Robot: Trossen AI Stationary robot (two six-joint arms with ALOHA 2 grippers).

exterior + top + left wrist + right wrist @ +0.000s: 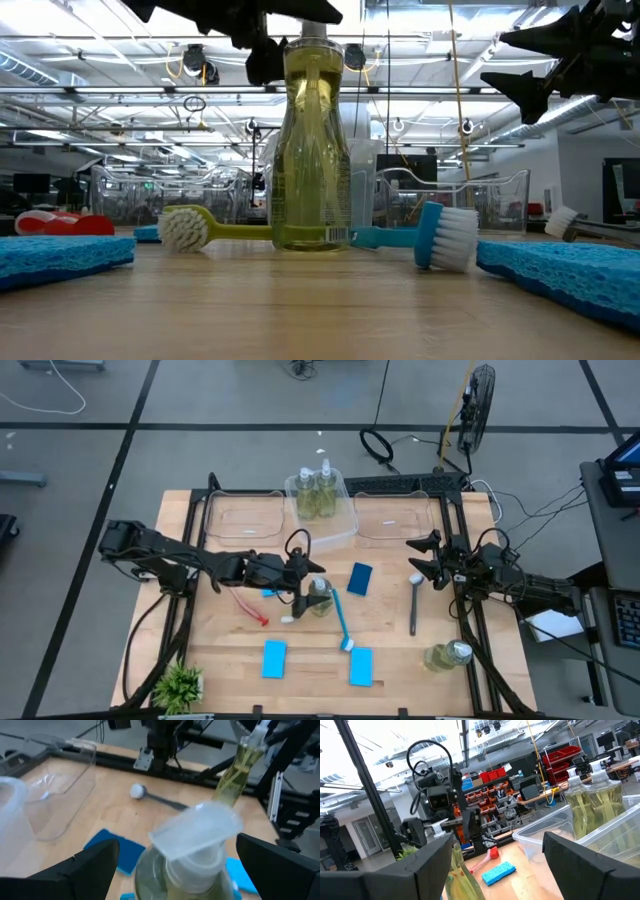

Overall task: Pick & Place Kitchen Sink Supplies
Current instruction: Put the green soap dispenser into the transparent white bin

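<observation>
The wooden surface carried the middle clear bin, already holding two pump bottles. A third pump bottle stood upright mid-surface beside the blue brush. My left fingers were spread around its pump, nothing pinched; I judged closing and lifting came next. My right fingers waited spread above the grey brush.

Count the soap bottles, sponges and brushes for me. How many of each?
Pump bottles: 4
Blue sponges: 4, one partly hidden
Brushes: 4
Total: 12
</observation>
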